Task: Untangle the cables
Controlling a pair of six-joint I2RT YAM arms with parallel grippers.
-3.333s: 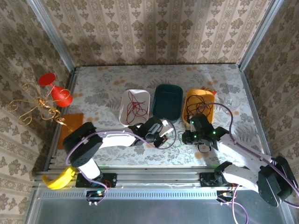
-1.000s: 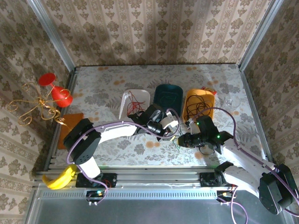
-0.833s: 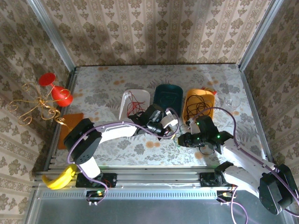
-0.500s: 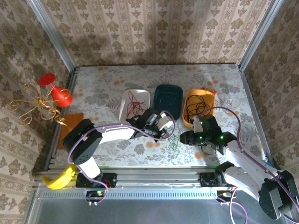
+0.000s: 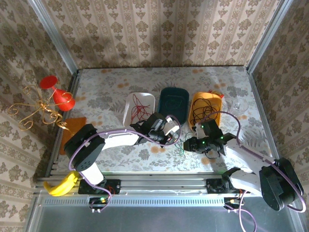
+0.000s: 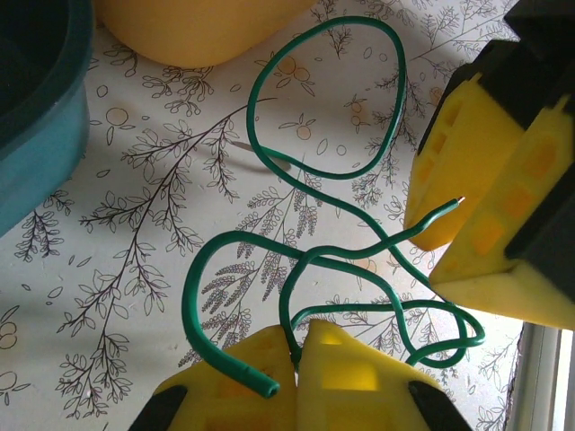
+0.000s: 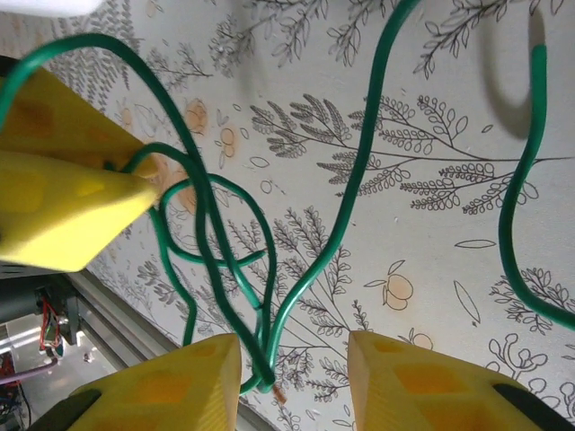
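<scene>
Top external view: both arms reach in twd the middle of the table (image 5: 111, 92), just in front of a row of 3 trays. The left gripper (image 5: 173, 137) and right gripper (image 5: 189, 143) sit close together, w/ a green cable (image 5: 181, 146) lying in loose loops on the table between them.

Left wrist cam: left gripper (image 6: 296, 339) is clamped tight, fingers pressed together w/ the green cable (image 6: 316, 176) pinched between the tips. One cut end pokes out just left of the pinch. The rest curls away over the table in a couple of loops, and the other bare end points at the right gripper (image 6: 467, 215), which is right next to it.

Right wrist cam: right gripper (image 7: 292, 359) has its fingers clearly parted. Several strands of the green cable (image 7: 359, 171) cross over each other and run thru the gap, but nothing is squeezed, so it isn't gripping anything. The left gripper (image 7: 67, 189) is at the left edge w/ the cable coming out of its tip.

Back row, L to R: white tray (image 5: 129, 104) w/ red cables (image 5: 140, 108), teal tray (image 5: 166, 93), orange tray (image 5: 195, 104) w/ black cables (image 5: 207, 113).
</scene>
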